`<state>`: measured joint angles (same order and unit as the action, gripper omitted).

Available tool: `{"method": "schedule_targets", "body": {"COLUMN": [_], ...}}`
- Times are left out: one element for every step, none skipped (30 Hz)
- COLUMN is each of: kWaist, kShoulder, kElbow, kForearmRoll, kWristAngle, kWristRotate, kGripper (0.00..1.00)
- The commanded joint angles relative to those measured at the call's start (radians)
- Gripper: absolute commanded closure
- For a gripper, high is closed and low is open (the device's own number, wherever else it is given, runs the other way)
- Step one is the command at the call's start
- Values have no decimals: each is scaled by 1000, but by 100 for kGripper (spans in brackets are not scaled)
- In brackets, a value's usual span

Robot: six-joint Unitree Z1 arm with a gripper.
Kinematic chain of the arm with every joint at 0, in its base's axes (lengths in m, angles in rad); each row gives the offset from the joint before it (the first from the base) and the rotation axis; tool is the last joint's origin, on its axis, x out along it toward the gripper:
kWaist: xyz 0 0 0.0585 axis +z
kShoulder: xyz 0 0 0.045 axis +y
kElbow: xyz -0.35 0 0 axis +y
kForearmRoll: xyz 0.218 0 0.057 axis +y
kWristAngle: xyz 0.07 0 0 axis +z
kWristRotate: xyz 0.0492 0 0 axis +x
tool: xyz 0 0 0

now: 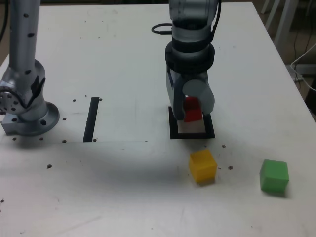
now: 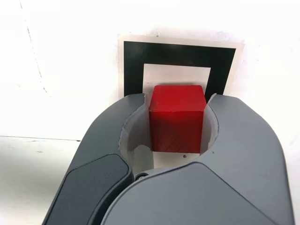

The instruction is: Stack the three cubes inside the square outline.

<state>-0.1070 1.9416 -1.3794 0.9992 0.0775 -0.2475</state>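
since the gripper (image 2: 178, 126) is pinching the red cube (image 2: 177, 117) on both sides, the job right now looks like setting it down flat in the square (image 2: 133, 65). in the wrist view the cube hangs right over the white centre, pretty well lined up with the black frame. can't tell if it's touching the table (image 1: 123, 59) yet. i'd go straight down, keep it level, and only let go once it sits, since the frame is barely wider than the cube. yellow cube (image 1: 203, 165) sits just in front of the square in the exterior view, green cube (image 1: 274, 176) further to that view's right, both apart from it. plenty of bare table around, tape strip (image 1: 92, 119) and arm base (image 1: 27, 111) well off to the left.
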Motion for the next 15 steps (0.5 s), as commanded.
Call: {"method": "schedule_targets", "body": {"kWaist": [-2, -2, -2, -2, -2, -2, -2, -2, -2, -2, -2, -2, -2, -2, -2], "kShoulder": [4, 4, 3, 3, 3, 4, 4, 4, 5, 5, 6, 7, 9, 10, 12], "kElbow": [-3, -3, -3, -3, -2, -2, -2, -2, -2, -1, -1, -1, -1, -1, -1], "kForearmRoll": [5, 6, 6, 6, 6, 5, 4, 4, 3, 3, 3, 4, 4, 4, 4], "kWristAngle": [-2, -2, -2, -2, -1, -1, -1, -2, -2, -4, -6, -9, -11, -14, -15], "kWristRotate": [2, 2, 2, 2, 2, 2, 2, 2, 2, 2, 2, 2, 2, 2, 2], "kGripper": [73, 73, 73, 73, 73, 72, 71, 70, 69, 68, 68, 67, 66, 66, 66]}}
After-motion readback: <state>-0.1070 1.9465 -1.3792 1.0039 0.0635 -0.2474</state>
